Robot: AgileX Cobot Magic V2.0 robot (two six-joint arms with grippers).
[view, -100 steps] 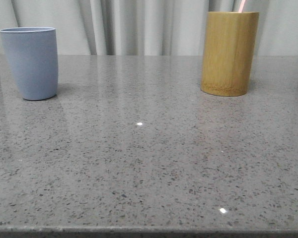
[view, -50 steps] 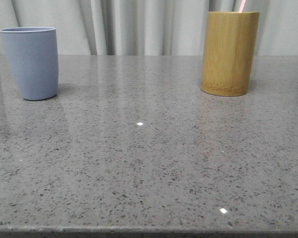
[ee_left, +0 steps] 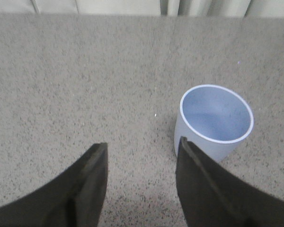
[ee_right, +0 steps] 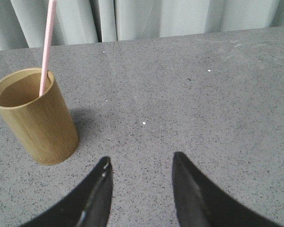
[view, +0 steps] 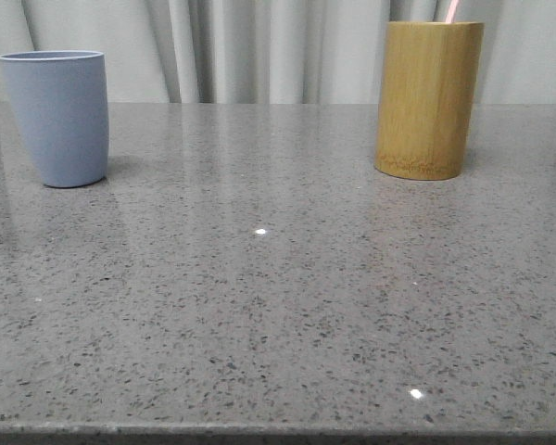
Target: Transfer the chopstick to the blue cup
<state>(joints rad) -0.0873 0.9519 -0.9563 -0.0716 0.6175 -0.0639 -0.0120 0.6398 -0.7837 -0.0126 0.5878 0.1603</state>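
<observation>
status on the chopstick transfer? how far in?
Nothing done yet: the chopstick stands in the bamboo cup, leaning on its rim, and the blue cup is empty. Nothing in hand: the right gripper is open above the table, apart from the bamboo cup; the left gripper is open beside the blue cup. Left: grasp, carry over, drop in.

A: What carries everything?

B: A grey speckled stone countertop [view: 278,306], polished, with dark and pale flecks. Its near edge runs along the bottom of the front view.

A: And behind it?

B: Pale curtains [view: 259,46] hang in vertical folds along the far edge.

A: The light?

B: Small bright glints [view: 260,232] sit on the surface, and the curtain folds reflect faintly in it.
</observation>
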